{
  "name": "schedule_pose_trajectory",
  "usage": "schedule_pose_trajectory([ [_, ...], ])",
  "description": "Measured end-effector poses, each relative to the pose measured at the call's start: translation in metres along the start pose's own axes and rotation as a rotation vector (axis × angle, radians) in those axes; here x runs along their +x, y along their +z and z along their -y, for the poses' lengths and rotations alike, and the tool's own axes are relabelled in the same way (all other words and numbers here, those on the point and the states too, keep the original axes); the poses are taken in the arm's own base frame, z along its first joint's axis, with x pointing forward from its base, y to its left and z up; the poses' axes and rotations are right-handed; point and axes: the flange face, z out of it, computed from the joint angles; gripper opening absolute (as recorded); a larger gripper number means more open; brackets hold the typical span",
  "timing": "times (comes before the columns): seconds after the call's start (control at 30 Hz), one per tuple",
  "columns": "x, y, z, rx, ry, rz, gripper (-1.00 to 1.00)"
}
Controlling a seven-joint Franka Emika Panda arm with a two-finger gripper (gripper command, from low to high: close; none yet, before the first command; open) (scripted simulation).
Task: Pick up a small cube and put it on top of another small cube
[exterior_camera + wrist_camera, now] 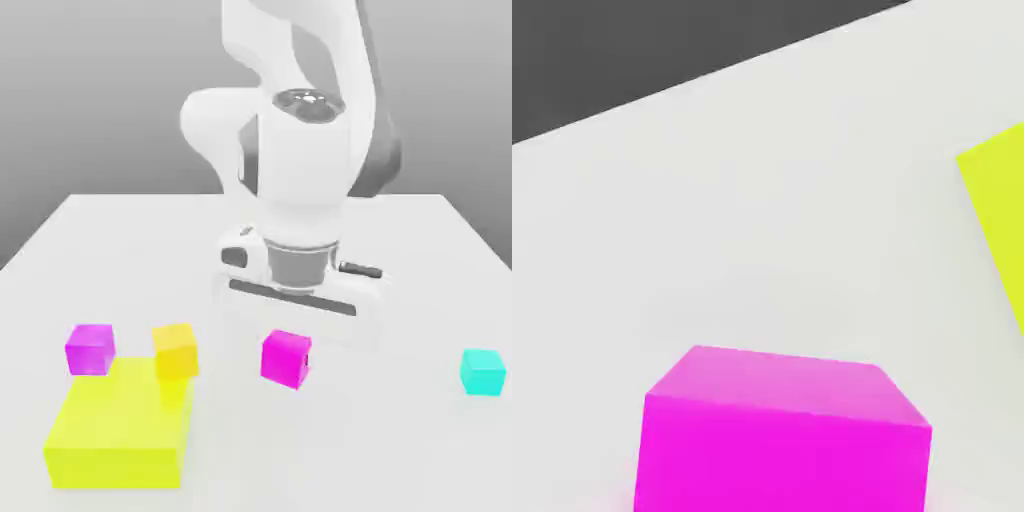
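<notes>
Pinkish-magenta cube (286,358) sits apart from orange-yellow cube (175,350).

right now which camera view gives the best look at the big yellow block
The exterior view: the big yellow block shows whole, its top and front face, lying by the orange-yellow cube. The hand view catches just one corner of it at the picture's edge.

A white robot arm (300,150) reaches down over a pale desk (420,250). In a row from the exterior view's left: a purple-magenta cube (90,348), an orange-yellow cube (175,351) touching a large flat lemon-yellow block (118,438), a pinkish-magenta cube (285,358), and a cyan cube (482,371).
</notes>
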Motion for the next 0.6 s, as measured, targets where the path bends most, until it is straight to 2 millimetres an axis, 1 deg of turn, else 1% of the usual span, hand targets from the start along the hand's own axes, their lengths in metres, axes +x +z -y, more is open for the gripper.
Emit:
schedule_pose_trajectory([
  [0.1,0.037,-0.017,-0.039,0.001,0.067,0.009,-1.00],
  [0.2,0.066,-0.031,-0.082,0.007,0.134,0.024,-1.00],
  [0.23,0.071,-0.029,-0.090,0.009,0.147,0.028,-1.00],
  [0.27,0.073,-0.022,-0.094,0.010,0.153,0.030,-1.00],
  [0.4,0.074,0.019,-0.097,0.010,0.159,0.030,-1.00],
  [0.43,0.074,0.027,-0.098,0.009,0.159,0.030,1.00],
  [0.6,0.074,0.027,-0.098,0.009,0.159,0.030,1.00],
])
